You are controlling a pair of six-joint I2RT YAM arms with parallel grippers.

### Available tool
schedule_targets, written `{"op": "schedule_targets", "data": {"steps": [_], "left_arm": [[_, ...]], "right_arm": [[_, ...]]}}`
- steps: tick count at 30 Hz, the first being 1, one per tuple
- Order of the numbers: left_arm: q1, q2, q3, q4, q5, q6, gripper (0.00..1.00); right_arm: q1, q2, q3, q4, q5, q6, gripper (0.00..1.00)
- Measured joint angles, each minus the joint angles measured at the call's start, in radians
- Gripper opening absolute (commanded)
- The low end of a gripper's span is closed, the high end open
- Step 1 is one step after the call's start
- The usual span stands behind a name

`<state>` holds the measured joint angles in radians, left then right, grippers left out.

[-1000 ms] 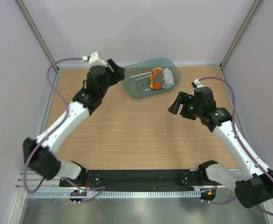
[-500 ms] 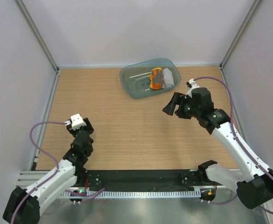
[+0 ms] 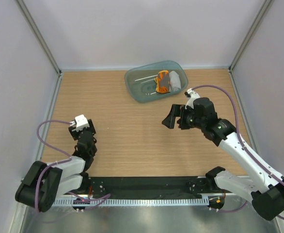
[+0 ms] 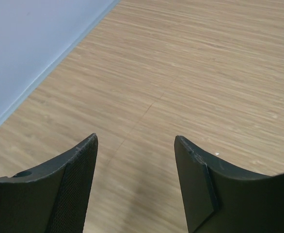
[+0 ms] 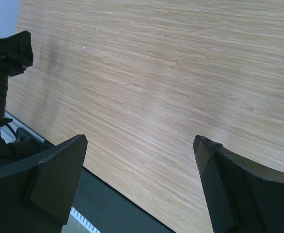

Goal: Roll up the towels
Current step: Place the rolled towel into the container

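In the tray (image 3: 141,88), towels (image 3: 167,81) beyond right claw (image 3: 173,118).

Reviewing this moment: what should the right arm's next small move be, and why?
Probably draw the right hand toward its base: the orange towel and grey towel look rolled, side by side in the teal tray, and both it and the left hand are open, holding nothing.

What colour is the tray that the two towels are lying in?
The tray is translucent teal, seen best in the top external view.
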<state>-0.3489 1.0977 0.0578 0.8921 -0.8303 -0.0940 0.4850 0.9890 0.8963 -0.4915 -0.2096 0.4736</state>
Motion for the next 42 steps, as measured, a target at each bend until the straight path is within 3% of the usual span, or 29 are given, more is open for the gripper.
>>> {"op": "schedule_targets", "data": {"steps": [7, 12, 16, 17, 18, 30, 42], "left_arm": [[0.157, 0.229, 0.083, 0.141, 0.283, 0.017, 0.66], [0.247, 0.417, 0.113, 0.249, 0.407, -0.008, 0.64], [0.292, 0.412, 0.196, 0.163, 0.508, -0.027, 0.75], [0.298, 0.410, 0.214, 0.157, 0.527, -0.029, 0.96], [0.300, 0.408, 0.225, 0.154, 0.542, -0.024, 1.00], [0.304, 0.405, 0.230, 0.127, 0.602, -0.034, 1.00], [0.304, 0.405, 0.230, 0.127, 0.612, -0.034, 1.00]], "right_arm": [[0.011, -0.037, -0.014, 0.029, 0.015, -0.071, 1.00], [0.011, -0.005, -0.014, 0.036, 0.020, -0.130, 1.00], [0.011, 0.076, -0.014, 0.037, 0.031, -0.144, 1.00], [0.011, 0.099, -0.014, 0.037, 0.037, -0.148, 1.00], [0.011, 0.116, -0.013, 0.037, 0.041, -0.156, 1.00], [-0.008, 0.164, -0.007, 0.100, 0.208, -0.243, 1.00], [-0.343, 0.198, -0.173, 0.393, 0.360, -0.254, 1.00]]}}
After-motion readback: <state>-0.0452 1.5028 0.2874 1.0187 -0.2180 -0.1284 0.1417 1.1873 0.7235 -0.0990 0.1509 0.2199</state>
